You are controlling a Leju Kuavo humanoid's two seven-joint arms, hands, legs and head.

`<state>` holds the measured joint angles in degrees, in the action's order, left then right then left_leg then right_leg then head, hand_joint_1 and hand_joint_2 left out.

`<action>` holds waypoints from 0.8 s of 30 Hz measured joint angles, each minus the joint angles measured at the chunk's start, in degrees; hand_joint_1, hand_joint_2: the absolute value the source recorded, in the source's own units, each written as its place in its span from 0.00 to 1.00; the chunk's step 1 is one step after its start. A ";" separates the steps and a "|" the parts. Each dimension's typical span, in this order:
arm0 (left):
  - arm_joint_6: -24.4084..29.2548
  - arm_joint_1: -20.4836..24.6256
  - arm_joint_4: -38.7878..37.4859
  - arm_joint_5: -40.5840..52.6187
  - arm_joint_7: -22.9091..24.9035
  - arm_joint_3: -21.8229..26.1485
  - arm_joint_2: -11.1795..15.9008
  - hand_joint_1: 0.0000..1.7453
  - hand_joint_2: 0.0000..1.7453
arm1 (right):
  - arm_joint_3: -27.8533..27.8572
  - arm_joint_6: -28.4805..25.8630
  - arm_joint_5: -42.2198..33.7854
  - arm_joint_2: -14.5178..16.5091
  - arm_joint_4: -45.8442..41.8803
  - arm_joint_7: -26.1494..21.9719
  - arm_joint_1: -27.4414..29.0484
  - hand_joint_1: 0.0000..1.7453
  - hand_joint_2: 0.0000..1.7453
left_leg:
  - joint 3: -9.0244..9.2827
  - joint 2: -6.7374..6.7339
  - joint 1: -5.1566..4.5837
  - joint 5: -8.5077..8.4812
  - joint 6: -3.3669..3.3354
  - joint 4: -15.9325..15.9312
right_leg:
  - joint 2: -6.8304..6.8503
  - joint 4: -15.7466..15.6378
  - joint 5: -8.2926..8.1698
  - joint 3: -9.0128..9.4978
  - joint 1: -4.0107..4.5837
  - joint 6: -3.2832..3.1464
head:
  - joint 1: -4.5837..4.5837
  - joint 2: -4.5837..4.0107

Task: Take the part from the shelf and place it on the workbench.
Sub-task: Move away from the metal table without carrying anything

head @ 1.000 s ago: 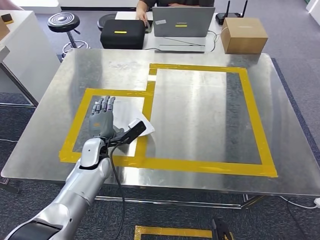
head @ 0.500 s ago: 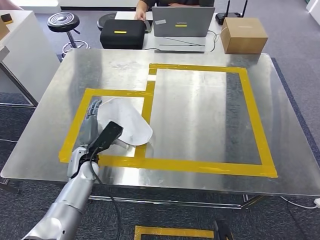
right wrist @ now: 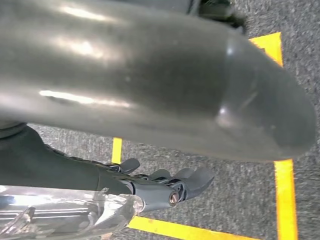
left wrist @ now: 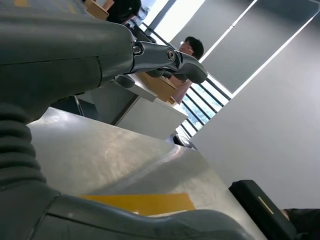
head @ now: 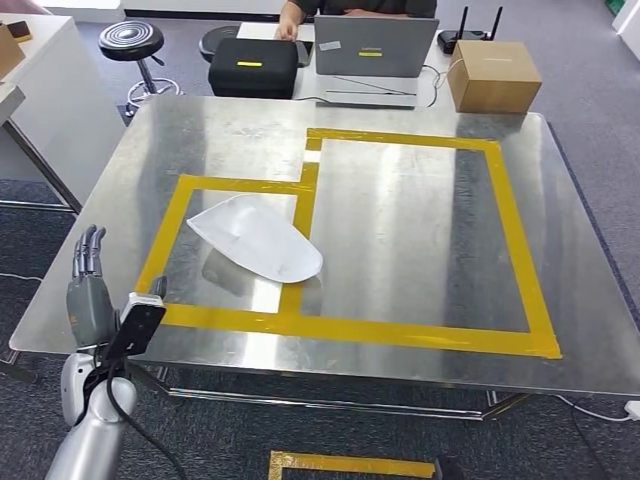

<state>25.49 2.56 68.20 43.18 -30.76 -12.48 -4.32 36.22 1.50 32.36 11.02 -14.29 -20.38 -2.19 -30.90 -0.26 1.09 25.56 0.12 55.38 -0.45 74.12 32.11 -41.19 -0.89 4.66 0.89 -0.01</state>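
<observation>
Head view: white part [head: 256,238] laid flat on workbench [head: 423,215], well beyond left hand [head: 89,295] fingertips; fingers straight, apart, nothing held; right hand [right wrist: 166,187] fingers extended, empty, hung over floor

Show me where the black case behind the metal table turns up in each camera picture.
Head view: the black case sits near the top, left of middle, just beyond the table.
Left wrist view: in the bottom right corner.
Right wrist view: not in it.
Shared landmark: the yellow tape on the tabletop.
</observation>
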 joint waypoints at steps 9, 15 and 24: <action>0.83 -2.62 1.56 -0.03 -0.48 0.08 0.06 0.00 0.00 | 0.88 0.20 -0.19 -0.38 0.07 -0.17 0.32 0.00 0.00 | -0.66 0.29 0.54 -0.23 3.14 0.74 | -0.31 -15.37 -6.25 8.23 -0.45 -1.59 | 0.20 0.00; 0.81 -3.29 2.05 -0.52 -0.60 0.05 0.16 0.00 0.00 | 1.02 0.04 0.34 -0.43 0.07 -0.17 0.36 0.00 0.00 | -6.74 0.27 0.26 10.01 3.08 16.35 | -0.08 -15.46 -8.28 5.54 0.28 -3.84 | -0.60 -0.01; 0.89 -3.13 2.87 -1.22 -0.71 -0.43 -0.12 0.00 0.00 | 1.06 -0.42 1.54 -0.46 0.08 0.32 0.50 0.00 0.00 | 3.16 -2.14 -1.23 3.63 0.64 0.56 | 2.91 -15.66 -11.82 3.18 0.99 -2.25 | -0.85 0.00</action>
<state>26.38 -0.57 71.08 41.96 -31.47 -12.91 -4.44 37.28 1.08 33.91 10.56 -14.22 -20.07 -1.69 -27.74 -2.40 -0.13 29.19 0.76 55.94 2.46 58.45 20.29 -38.01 0.10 2.41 0.03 -0.01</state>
